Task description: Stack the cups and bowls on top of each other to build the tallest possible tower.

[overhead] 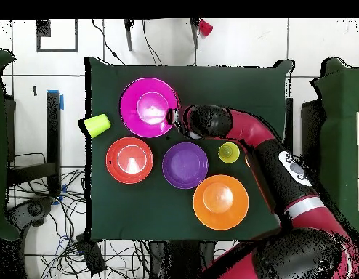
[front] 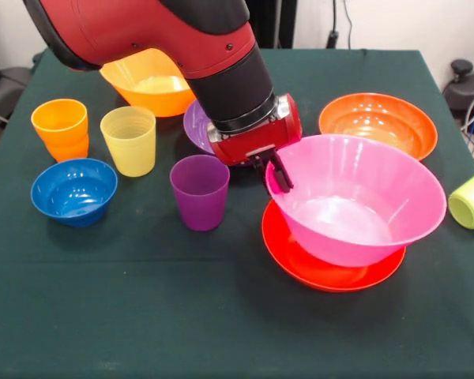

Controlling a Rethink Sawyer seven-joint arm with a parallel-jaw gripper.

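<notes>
Pink bowl (front: 355, 197) pinched at rim by fingers (front: 279, 175), tilted over red-orange bowl (front: 332, 264); next, lower level and release.

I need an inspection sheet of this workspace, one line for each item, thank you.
Surface: green table, flat.
Job's things: pink bowl is held tilted over a red-orange bowl; lime cup lies on its side near the table's edge.
Clutter: other cups and bowls on the table.
Grippers: gripper at the pink bowl's rim.
Cables: loose cables on the floor.
Surroundings: tiled floor.
</notes>
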